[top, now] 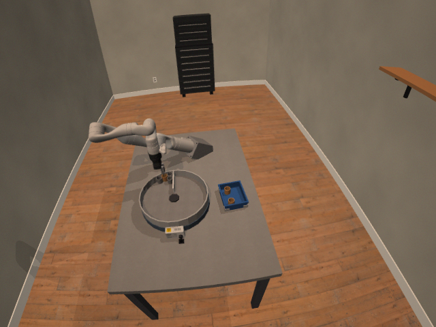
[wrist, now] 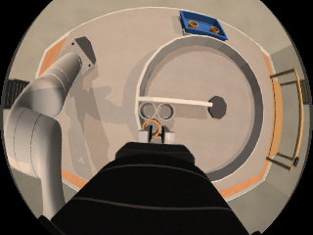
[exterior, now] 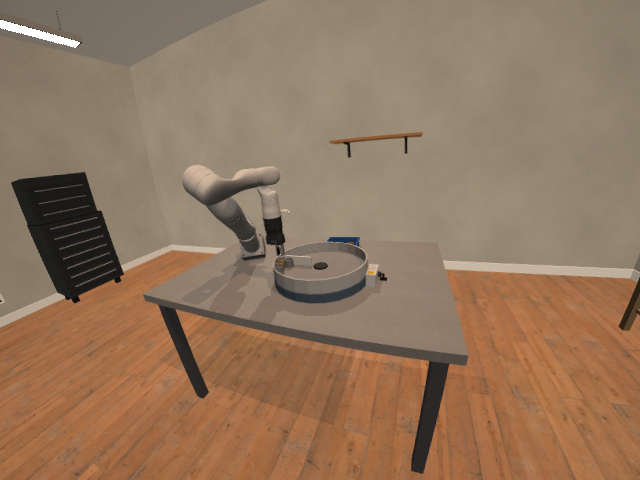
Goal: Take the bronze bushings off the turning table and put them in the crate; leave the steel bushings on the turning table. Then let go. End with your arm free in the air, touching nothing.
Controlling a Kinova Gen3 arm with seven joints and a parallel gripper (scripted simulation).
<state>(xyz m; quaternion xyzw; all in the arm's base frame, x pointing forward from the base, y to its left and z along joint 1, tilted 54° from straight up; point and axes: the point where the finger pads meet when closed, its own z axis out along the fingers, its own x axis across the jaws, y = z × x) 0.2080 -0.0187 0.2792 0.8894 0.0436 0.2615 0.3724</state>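
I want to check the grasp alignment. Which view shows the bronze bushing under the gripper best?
The wrist view: the bronze bushing shows as an orange ring between the fingertips of the open gripper. The top view shows only a small brown speck; in the exterior view the turntable wall mostly hides it.

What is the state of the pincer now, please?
Pincer: partly open, holding nothing, poised at a bronze bushing.
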